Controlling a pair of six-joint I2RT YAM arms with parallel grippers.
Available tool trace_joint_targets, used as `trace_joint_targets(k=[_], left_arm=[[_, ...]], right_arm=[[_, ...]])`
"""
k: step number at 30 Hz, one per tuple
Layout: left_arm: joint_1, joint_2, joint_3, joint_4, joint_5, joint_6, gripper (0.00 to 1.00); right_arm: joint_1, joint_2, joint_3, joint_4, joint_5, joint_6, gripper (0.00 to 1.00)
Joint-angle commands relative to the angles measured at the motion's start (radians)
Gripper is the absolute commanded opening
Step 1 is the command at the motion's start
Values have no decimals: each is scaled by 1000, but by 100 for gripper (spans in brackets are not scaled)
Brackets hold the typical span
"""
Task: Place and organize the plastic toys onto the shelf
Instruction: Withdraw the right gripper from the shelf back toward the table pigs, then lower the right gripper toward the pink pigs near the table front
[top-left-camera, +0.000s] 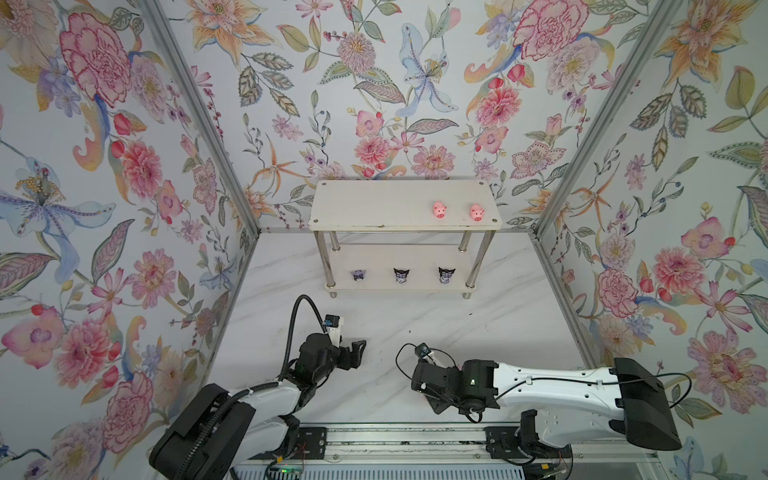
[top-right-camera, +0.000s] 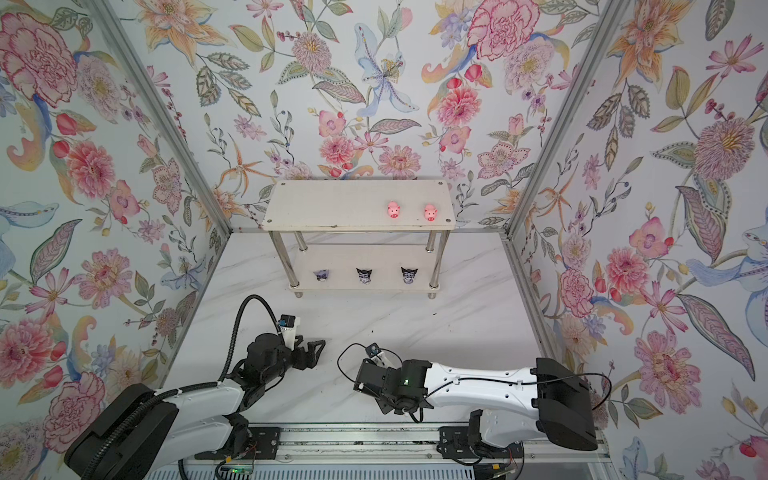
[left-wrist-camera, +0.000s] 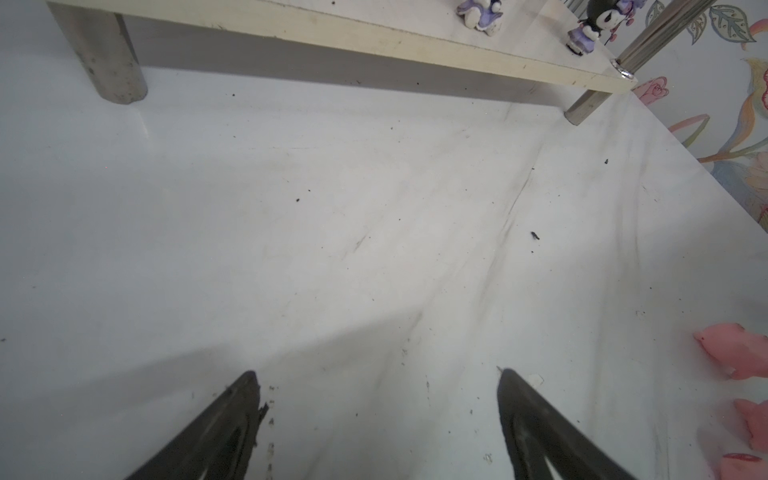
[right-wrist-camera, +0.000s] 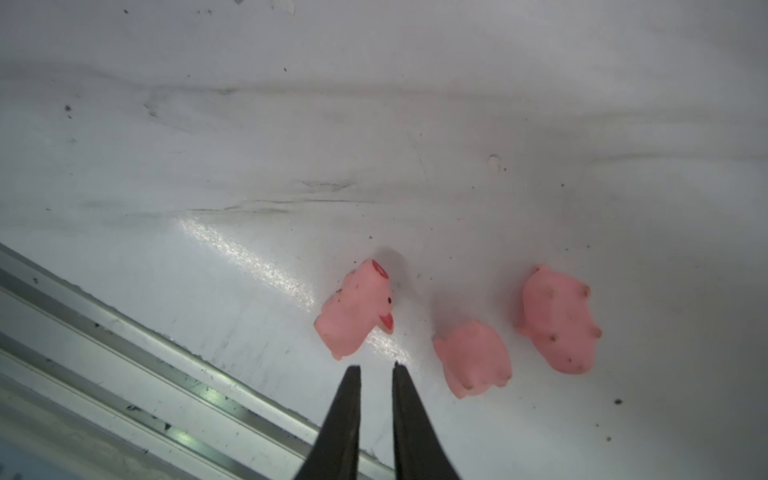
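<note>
Presently in view:
- Right fingers (right-wrist-camera: 345, 411): lower centre of the right wrist view. They are drawn to a narrow slit with nothing between them and touch nothing.
- Side-lying pig (right-wrist-camera: 355, 309): on the table (right-wrist-camera: 374, 124), just beyond those fingertips, red snout toward the upper right. Judged light, soft, rubbery and smooth, so a hard pinch may make it squirt out. Best taken across the flanks at mid-body, not by the snout or legs.
- Middle pig (right-wrist-camera: 473, 359): just right of the fingertips, tipped over with its legs showing, apart from its neighbours. Same handling.
- Belly-up pig (right-wrist-camera: 559, 320): right of centre, four stubby legs up. By my estimate it needs righting when placed.
- Note: these three pigs do not show in either top view, presumably because they are under the right arm.
- Left fingers (left-wrist-camera: 216, 419): bottom of the left wrist view, spread wide and holding nothing. Pink pig bodies show at that view's lower right edge.
- Shelf (top-left-camera: 374, 199): upper centre of a top view, against the back wall.
- Figurines (top-left-camera: 401, 275): three, purple-and-white, upright in a spaced row on the lower board.
- Shelved pigs (top-left-camera: 439, 210): two, standing toward the right end of the top board.
- Estimate: five of the eight toys are placed and three pigs remain.
</note>
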Motion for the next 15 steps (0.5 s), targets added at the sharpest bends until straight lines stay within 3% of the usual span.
trace_joint_targets(k=[1,6,15], left_arm=[[10,2,23,17,10,-1,90],[11,-3,23,14,11,2,90],[9,-28,26,-15,-6,14,90]], right_arm=[[14,27,-36,78,-45,88,16],[20,124,-3,183,-68,55,16],[-28,261,239,323,-39,-190,22]])
